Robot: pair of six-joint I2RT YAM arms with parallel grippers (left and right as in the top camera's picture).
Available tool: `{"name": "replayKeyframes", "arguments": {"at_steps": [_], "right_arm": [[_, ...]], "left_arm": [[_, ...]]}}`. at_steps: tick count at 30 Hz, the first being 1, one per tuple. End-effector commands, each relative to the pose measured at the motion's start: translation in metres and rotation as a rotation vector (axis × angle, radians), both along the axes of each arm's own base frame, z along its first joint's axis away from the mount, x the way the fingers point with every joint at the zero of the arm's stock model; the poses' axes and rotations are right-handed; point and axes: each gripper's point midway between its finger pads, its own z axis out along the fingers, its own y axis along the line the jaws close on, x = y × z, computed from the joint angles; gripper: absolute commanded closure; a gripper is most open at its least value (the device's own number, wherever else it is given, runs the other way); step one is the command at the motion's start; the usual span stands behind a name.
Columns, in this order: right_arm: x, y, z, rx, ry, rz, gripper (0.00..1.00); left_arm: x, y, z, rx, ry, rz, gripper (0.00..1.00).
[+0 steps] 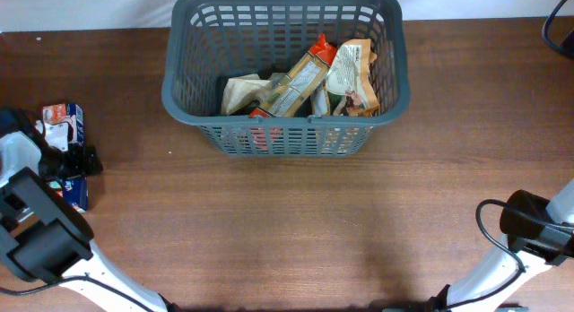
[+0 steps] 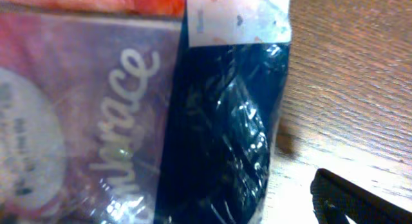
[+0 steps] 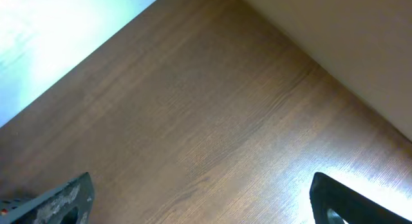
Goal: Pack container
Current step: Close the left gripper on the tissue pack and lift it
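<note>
The container, a dark grey slotted basket (image 1: 179,97), stands at the back middle of the table and holds several packets, among them a long tan and orange one (image 1: 300,79) and a pale one (image 1: 352,74). At the far left a blue, purple and red packet (image 1: 65,120) lies flat on the table. My left gripper (image 1: 70,161) is lowered open around it. The left wrist view is filled by that packet (image 2: 212,127), with one dark finger (image 2: 351,201) to its right on the wood. My right gripper (image 3: 206,205) is open over bare wood at the near right.
The brown wooden table (image 1: 296,222) runs between the arms and in front of the basket. A black cable (image 1: 556,30) curls at the far right corner. The table's far edge and a pale wall show in the right wrist view.
</note>
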Motion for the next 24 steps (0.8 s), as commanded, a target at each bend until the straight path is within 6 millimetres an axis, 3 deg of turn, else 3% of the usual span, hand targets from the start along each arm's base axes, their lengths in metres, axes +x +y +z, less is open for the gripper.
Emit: {"name": "replayKeyframes", "arguments": {"at_steps": [1, 8, 9, 13, 16, 17, 21, 24], "right_arm": [[-0.007, -0.003, 0.004, -0.013, 0.000, -0.016, 0.01], [-0.007, -0.003, 0.004, -0.013, 0.000, -0.016, 0.01], [-0.007, -0.003, 0.004, -0.013, 0.000, -0.016, 0.01], [-0.007, -0.003, 0.004, -0.013, 0.001, -0.016, 0.01], [-0.007, -0.003, 0.004, -0.013, 0.000, -0.016, 0.01], [-0.007, -0.003, 0.004, -0.013, 0.000, -0.016, 0.01], [-0.007, -0.003, 0.004, -0.013, 0.000, -0.016, 0.01], [-0.007, -0.003, 0.004, -0.013, 0.000, -0.017, 0.01]], "left_arm": [[-0.003, -0.007, -0.023, -0.059, 0.026, -0.014, 0.01], [-0.005, -0.008, -0.028, -0.068, 0.037, -0.014, 0.04], [-0.005, -0.008, -0.028, -0.068, 0.037, -0.014, 0.20], [-0.005, -0.008, -0.028, -0.071, 0.036, 0.002, 0.72], [-0.004, -0.009, -0.027, -0.083, 0.030, 0.067, 0.94], [-0.003, -0.010, -0.027, -0.094, 0.023, 0.080, 0.98], [0.009, -0.022, -0.021, -0.181, -0.037, 0.117, 0.98], [0.038, -0.025, 0.014, -0.247, -0.153, 0.104, 0.98]]}}
